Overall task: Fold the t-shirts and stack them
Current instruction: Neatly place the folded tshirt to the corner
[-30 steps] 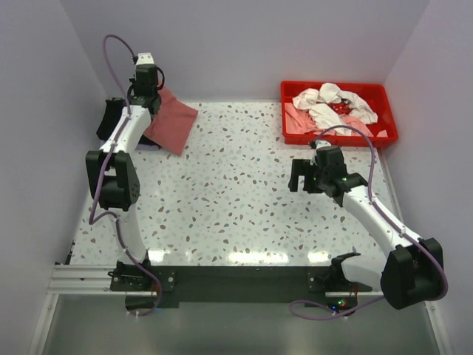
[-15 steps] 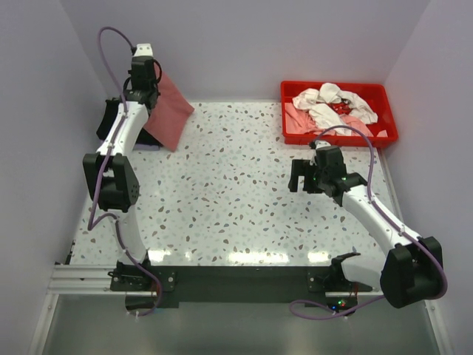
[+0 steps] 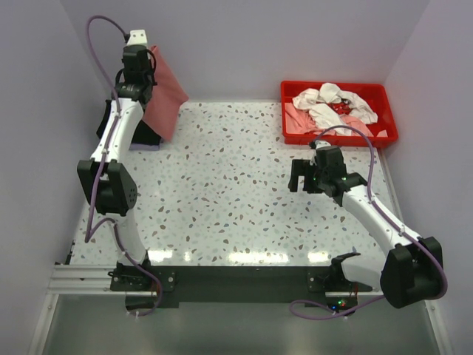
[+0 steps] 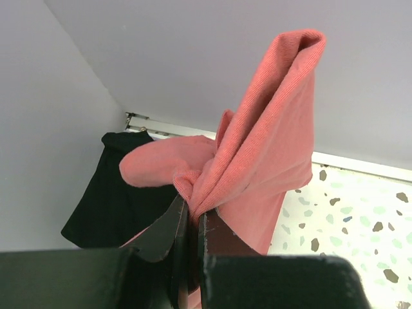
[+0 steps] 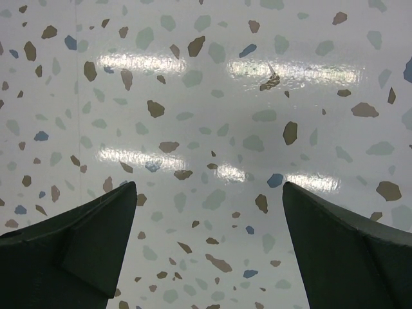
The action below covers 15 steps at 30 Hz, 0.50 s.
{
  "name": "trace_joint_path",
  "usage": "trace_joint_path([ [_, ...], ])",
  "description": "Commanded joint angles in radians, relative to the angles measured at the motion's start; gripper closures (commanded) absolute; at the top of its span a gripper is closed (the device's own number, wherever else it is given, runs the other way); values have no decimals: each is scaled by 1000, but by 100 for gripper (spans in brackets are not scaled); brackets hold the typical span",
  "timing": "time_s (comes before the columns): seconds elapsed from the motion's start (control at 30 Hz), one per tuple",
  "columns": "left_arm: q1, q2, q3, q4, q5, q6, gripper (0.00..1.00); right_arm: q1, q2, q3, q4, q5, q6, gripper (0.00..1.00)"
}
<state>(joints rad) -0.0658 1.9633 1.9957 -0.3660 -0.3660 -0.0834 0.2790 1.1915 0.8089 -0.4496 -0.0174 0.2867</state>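
Observation:
My left gripper is shut on a bunched fold of the brick-red t-shirt. It holds the shirt up in the air at the far left corner, and the cloth hangs down toward the table. A black t-shirt lies folded below and behind it against the left wall. White t-shirts and a pale pink one lie crumpled in the red tray. My right gripper hovers open over bare tabletop, holding nothing.
The red plastic tray stands at the far right corner, just beyond my right gripper. Grey walls close in the left, back and right sides. The speckled tabletop spreads between the two arms.
My left gripper has lifted the brick-red t-shirt higher and drawn it toward the back-left corner. The right arm has not moved.

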Motion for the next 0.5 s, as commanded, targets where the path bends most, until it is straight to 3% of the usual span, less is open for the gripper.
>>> trace_joint_path([
  [0.0,7,-63,80,33,2,10,100,-4,-23,12,22,-3,-14,1],
  [0.17,15,-34,149,-17,13,-10,100,-6,-24,12,22,-3,-12,1],
  [0.47,66,-17,127,-1,90,-32,100,-6,-20,13,23,2,-12,1],
])
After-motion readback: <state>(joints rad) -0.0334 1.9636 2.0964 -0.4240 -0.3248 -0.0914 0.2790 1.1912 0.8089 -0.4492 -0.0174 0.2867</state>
